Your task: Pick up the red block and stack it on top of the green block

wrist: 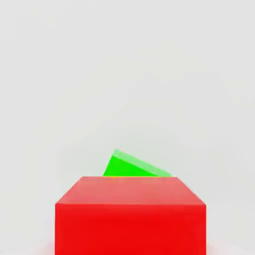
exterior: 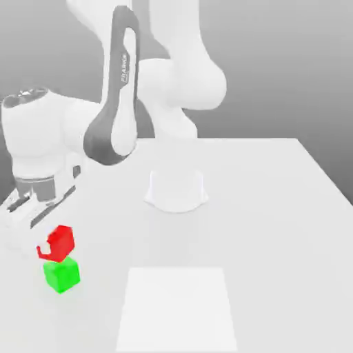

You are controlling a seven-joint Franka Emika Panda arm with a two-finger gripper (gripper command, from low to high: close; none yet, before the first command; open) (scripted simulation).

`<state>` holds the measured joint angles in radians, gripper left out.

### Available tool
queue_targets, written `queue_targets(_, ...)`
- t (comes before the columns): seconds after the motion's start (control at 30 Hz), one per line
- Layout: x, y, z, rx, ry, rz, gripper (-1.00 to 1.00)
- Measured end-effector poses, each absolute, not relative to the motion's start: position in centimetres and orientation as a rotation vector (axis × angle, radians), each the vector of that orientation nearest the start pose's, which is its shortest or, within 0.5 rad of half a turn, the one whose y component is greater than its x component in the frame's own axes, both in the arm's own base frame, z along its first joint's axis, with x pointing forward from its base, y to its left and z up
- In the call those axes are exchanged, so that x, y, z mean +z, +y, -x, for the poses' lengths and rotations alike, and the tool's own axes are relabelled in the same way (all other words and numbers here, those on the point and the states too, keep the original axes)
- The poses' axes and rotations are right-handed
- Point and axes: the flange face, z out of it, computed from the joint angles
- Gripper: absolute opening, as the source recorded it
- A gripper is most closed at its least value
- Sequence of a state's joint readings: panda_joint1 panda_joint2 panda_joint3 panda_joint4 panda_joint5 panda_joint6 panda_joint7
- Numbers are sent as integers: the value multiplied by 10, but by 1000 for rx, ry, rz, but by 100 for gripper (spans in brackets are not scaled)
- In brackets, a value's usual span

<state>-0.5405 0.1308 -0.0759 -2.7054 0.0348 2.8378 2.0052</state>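
Observation:
The red block (exterior: 58, 243) hangs just above the green block (exterior: 62, 274) near the exterior view's left edge of the white table. It looks tilted and shifted a little toward that left side, overhanging the green block. My gripper (exterior: 27, 217) has the red block between its fingers. In the hand view the red block (wrist: 130, 219) looms close, and a corner of the green block (wrist: 132, 167) pokes out from behind it.
The arm's round white base (exterior: 176, 189) stands mid-table, with the grey-and-white link (exterior: 117, 89) reaching over to the left. A paler rectangular patch (exterior: 178, 307) lies on the table (exterior: 276, 227) near the front.

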Motion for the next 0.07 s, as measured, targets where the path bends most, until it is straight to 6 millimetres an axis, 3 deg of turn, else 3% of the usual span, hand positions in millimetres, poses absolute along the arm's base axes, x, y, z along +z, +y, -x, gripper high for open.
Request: queue_targets(0.07, 187, -237, -329, -2, 3047, 757, 100)
